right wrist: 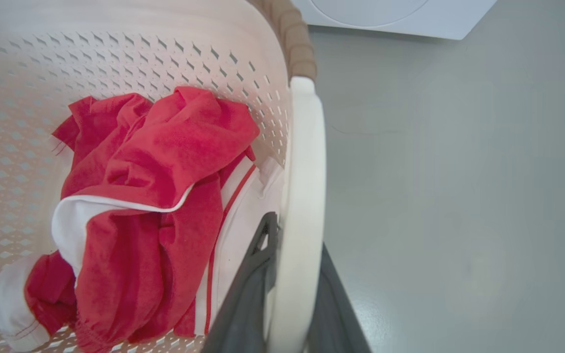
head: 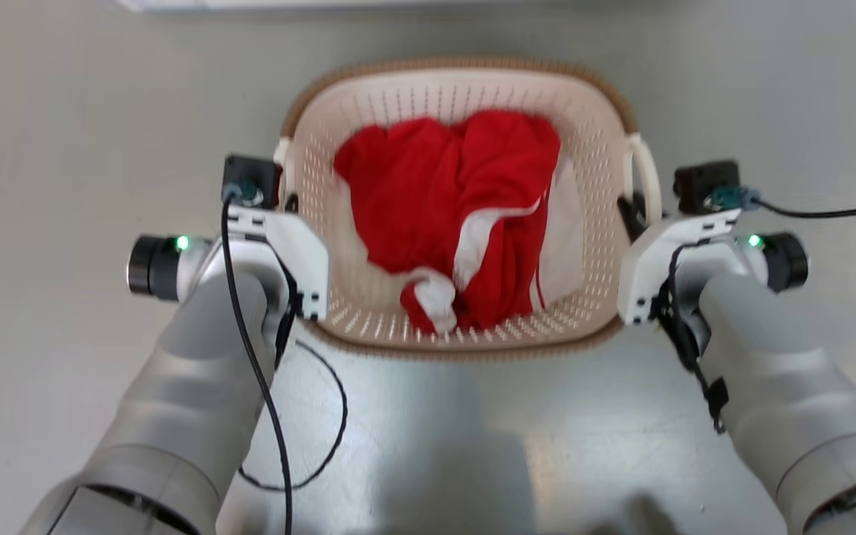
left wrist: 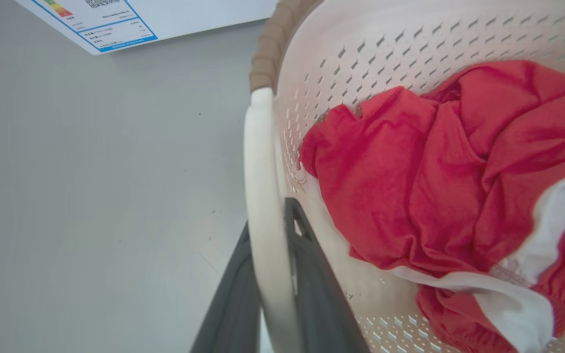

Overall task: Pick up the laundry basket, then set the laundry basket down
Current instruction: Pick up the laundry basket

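The left gripper (left wrist: 268,215) and right gripper (right wrist: 297,233), dark fingers (left wrist: 312,274) pinched nearly shut on the white loop handles (head: 647,174) of the cream perforated plastic laundry basket (head: 458,70) on the grey floor (head: 64,111), have their grasp; next, seemingly, comes a level, even lift.

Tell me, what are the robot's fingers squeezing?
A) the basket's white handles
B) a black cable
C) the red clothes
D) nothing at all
A: the left fingers sit clamped on either side of one white handle of the laundry basket, and the right fingers on the other handle, while the red clothes lie loose inside.
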Controlling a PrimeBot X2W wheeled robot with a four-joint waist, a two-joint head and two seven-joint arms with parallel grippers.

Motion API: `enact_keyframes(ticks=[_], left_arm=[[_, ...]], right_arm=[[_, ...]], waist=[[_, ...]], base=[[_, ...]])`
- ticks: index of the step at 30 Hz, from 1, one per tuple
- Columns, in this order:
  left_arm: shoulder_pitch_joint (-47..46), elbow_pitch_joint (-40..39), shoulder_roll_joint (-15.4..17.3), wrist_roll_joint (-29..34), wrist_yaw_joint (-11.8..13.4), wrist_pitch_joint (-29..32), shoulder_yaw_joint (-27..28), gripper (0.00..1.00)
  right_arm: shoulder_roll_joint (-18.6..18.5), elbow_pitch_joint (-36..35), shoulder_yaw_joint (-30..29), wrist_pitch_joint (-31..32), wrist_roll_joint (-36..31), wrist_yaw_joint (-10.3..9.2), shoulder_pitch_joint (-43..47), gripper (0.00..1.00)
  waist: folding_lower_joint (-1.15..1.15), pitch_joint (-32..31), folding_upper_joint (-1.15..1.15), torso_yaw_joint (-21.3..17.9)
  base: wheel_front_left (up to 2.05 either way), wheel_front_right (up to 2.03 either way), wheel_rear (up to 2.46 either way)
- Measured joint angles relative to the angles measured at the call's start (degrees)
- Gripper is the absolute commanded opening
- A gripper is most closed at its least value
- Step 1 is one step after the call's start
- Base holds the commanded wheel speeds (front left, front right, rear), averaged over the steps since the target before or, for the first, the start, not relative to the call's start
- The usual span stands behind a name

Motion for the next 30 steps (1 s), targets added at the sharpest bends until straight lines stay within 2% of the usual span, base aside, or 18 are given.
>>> enact_keyframes(ticks=[16,30], left_arm=[[8.62,0.30,0.93,-1.02,-0.31,6.59,-1.58,0.00],[16.29,0.31,0.73,-3.35,-1.64,10.60,-2.35,0.00]], right_arm=[[0.13,-3.57,10.49,10.60,8.86,-0.41,8.38,0.00],[0.48,-2.79,14.85,15.79,12.81,-0.48,13.07,0.00]], waist=[[0.00,-15.10,0.00,-2.76],[0.00,-26.69,0.00,-4.17]], base=[[0.00,0.00,0.00],[0.00,0.00,0.00]])
